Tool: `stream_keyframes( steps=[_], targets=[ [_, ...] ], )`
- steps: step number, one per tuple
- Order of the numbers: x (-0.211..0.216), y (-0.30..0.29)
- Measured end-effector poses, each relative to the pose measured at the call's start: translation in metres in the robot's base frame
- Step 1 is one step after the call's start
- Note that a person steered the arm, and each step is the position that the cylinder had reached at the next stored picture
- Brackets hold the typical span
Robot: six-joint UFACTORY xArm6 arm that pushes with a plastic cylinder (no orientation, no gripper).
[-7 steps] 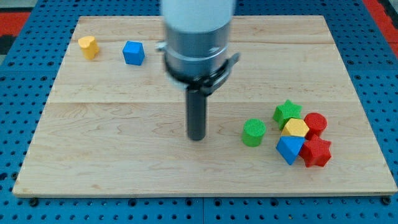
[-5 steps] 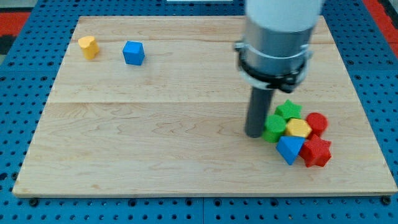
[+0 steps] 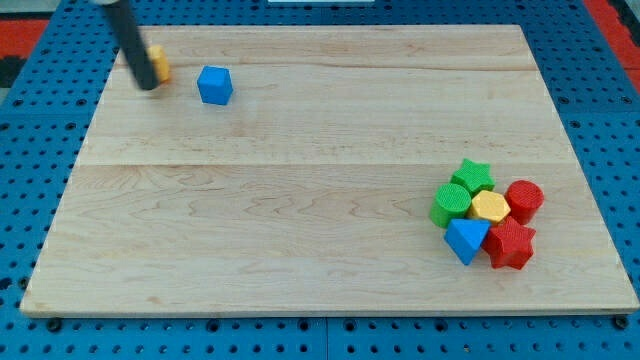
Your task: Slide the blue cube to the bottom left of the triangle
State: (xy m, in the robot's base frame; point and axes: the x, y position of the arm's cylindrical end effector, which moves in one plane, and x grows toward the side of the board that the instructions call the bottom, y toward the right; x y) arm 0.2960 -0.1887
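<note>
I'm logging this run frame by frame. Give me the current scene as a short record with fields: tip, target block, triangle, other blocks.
tip: my tip at the view's top left, against the yellow block
target block: blue cube, right of my tip, untouched
triangle: blue triangle, lower right, in a cluster
cluster: green star, green cylinder, yellow hexagon, red cylinder, red star
surface: wooden board

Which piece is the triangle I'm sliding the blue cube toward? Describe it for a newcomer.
Find the cluster of six blocks near the wooden board's right edge. The blue triangle sits at its lower left, below the green cylinder, the cluster's only blue piece.
</note>
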Motion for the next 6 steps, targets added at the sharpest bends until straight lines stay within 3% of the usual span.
stream_keyframes(
  steps=[1, 2, 3, 4, 5, 6],
  targets=[
    [-0.033, 0.076],
    [0.032, 0.083],
    [0.082, 0.051],
    [0.068, 0.021],
    [0.105, 0.053],
    [0.134, 0.122]
  ],
)
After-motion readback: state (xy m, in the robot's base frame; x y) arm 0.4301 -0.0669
